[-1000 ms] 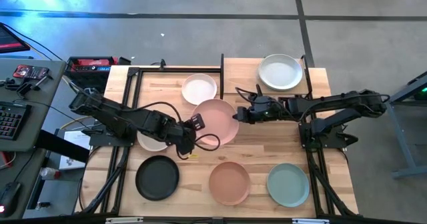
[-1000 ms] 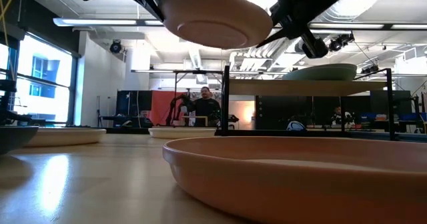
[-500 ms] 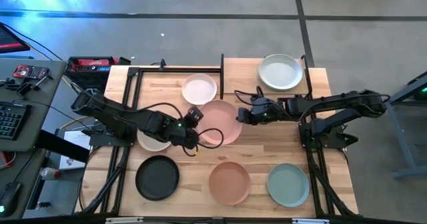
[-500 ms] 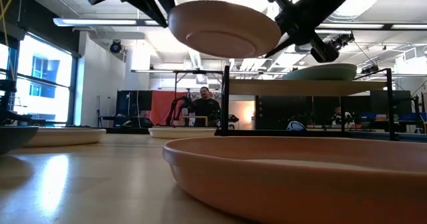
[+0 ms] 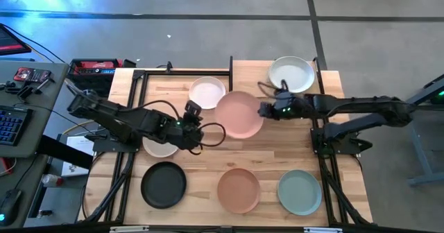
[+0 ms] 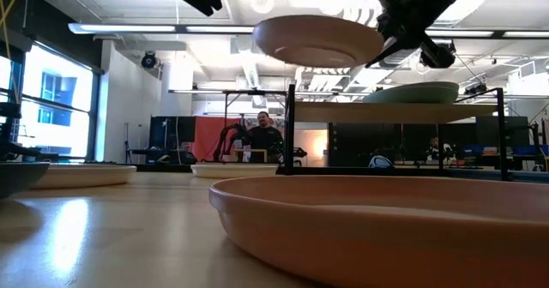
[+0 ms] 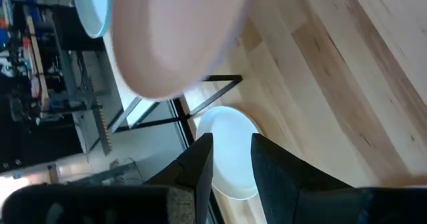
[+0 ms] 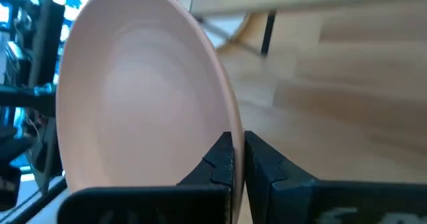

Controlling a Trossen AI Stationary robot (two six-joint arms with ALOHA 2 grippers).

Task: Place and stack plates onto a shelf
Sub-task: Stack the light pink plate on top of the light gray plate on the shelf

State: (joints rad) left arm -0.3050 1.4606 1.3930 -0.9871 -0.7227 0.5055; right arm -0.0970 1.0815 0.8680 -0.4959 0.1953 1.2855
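The pink plate (image 5: 239, 115) hangs in the air over the table's middle, just left of the shelf (image 5: 253, 73); the low view shows the pink plate (image 6: 317, 39) higher than the shelf board (image 6: 386, 112). My right gripper (image 5: 266, 111) is shut on its right rim. My left gripper (image 5: 196, 122) is to the plate's left, apart from it, with its fingers a little open and empty (image 7: 230, 144). A pale grey-green plate (image 5: 291, 75) rests flat on the shelf's right half. My right gripper pinches the pink plate's rim (image 8: 227, 127) on its right side, one finger on the inner face and one on the underside. The fingers (image 8: 257, 167) come slanting down from the table's right. The plate is lifted clear and nearly level.
On the tabletop lie a white plate (image 5: 207, 92), a cream plate (image 5: 158, 148) under my left arm, a black plate (image 5: 164, 184), a terracotta plate (image 5: 238, 189) and a pale green plate (image 5: 300, 191). A black shelf upright (image 6: 292, 125) stands near the pink plate. A person (image 6: 262, 134) sits far behind.
My right gripper has carried the pink plate toward the table's far right, toward the shelf, and the plate has come nearer to level. My left gripper has let go of the plate's left rim and stayed about where it was.
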